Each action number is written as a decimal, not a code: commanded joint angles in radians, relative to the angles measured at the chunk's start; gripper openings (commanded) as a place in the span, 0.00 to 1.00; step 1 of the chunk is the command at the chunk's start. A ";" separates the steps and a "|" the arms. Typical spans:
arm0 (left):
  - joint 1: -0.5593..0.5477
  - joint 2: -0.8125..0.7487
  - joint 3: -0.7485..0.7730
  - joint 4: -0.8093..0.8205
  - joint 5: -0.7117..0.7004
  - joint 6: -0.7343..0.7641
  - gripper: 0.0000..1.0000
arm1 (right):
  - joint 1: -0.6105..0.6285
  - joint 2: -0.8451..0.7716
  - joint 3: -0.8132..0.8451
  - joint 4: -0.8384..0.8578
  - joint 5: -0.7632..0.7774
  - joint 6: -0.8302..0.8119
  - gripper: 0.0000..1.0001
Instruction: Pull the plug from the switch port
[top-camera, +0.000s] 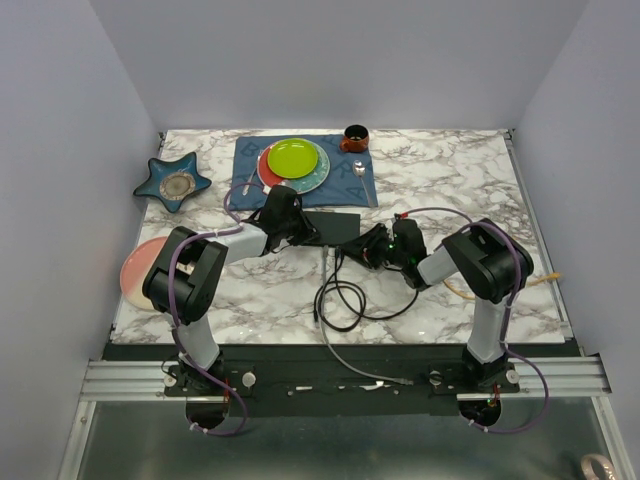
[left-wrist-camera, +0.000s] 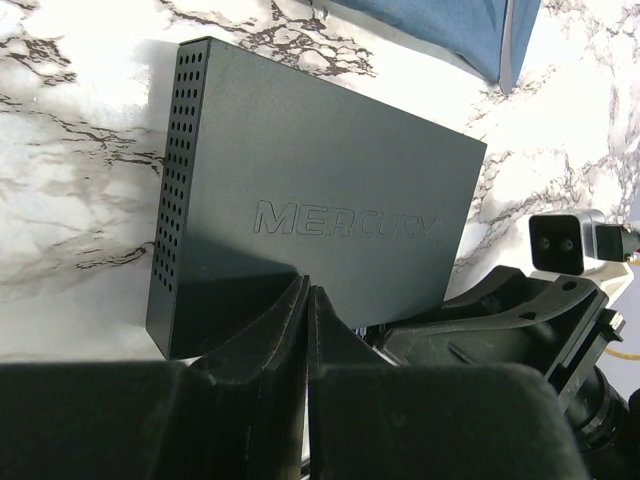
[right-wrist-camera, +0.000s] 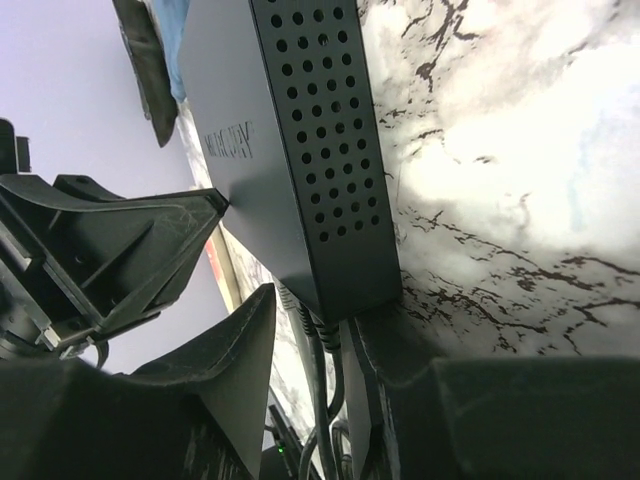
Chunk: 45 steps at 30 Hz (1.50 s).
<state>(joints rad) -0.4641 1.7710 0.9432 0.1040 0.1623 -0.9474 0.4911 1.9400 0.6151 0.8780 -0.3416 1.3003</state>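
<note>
The switch (top-camera: 335, 226) is a flat black box with MERCURY lettering (left-wrist-camera: 340, 200), lying mid-table. My left gripper (top-camera: 298, 226) is shut, and its joined tips (left-wrist-camera: 308, 292) press on the top of the switch near its left end. My right gripper (top-camera: 366, 246) is at the switch's near right corner (right-wrist-camera: 330, 250). Its jaws stand apart on either side of two black plugs (right-wrist-camera: 325, 335) that sit in the near edge. A gap shows between the left finger (right-wrist-camera: 245, 350) and the plugs. Black cables (top-camera: 345, 300) loop toward me.
Behind the switch, a blue cloth mat (top-camera: 350, 185) carries a green plate (top-camera: 292, 157) on stacked plates, with an orange cup (top-camera: 355, 137) beside them. A star dish (top-camera: 173, 182) and a pink plate (top-camera: 135, 270) lie left. A grey cable (top-camera: 345, 355) runs to the front rail.
</note>
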 joint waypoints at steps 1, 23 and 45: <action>0.005 -0.013 -0.024 -0.017 0.010 0.002 0.14 | 0.006 0.036 0.009 0.052 0.050 0.033 0.39; 0.005 -0.022 -0.041 -0.009 0.010 -0.001 0.13 | 0.006 0.070 -0.025 0.160 0.087 0.117 0.38; 0.005 -0.030 -0.047 -0.007 0.011 -0.001 0.13 | 0.006 0.088 -0.026 0.179 0.078 0.123 0.35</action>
<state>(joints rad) -0.4641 1.7542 0.9131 0.1291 0.1669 -0.9543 0.4957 2.0106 0.5869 1.0451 -0.2878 1.4544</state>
